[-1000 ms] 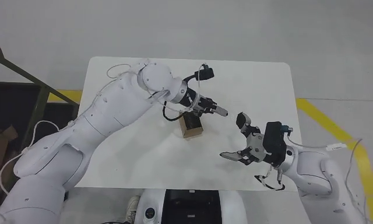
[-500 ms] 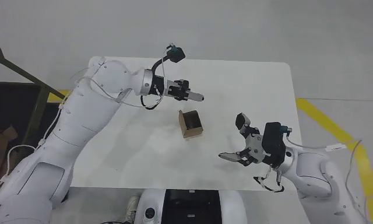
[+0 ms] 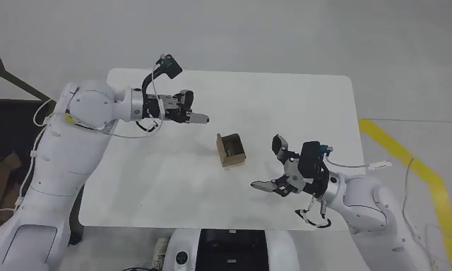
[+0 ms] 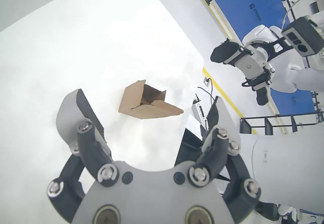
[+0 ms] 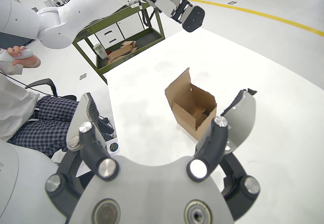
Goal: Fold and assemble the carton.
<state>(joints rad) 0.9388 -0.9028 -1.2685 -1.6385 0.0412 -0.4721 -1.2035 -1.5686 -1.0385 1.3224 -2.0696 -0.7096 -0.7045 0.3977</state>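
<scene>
Brown cardboard carton (image 3: 231,149), small and open-topped, stands on the white surface (image 3: 296,101) between the two sets of fingers and touches neither. From the top view, the left gripper (image 3: 199,118) hangs off one side of the carton and the right gripper (image 3: 267,164) off the other, its fingers spread wide apart.

In the left wrist view, the left gripper (image 4: 148,103) has its fingers parted with nothing between them. The carton (image 4: 130,102) lies ahead of the fingertips, one long flap sticking out sideways and the inside folds showing. The right gripper (image 4: 240,75) hangs beyond it, also spread.

In the right wrist view, the right gripper (image 5: 165,98) is likewise spread and bare. The carton (image 5: 192,108) sits just ahead of its fingertips, upright on its base with one tall flap raised at the far wall and loose tabs lying in the bottom. The left gripper (image 5: 189,17) hovers above and beyond it.

The step in hand appears to be closing the top. It would go best with one set of fingers bracing a side wall so the light carton cannot skid. The other set should press the raised flap down along its crease, from the hinge outward, slowly enough that the walls do not buckle.
</scene>
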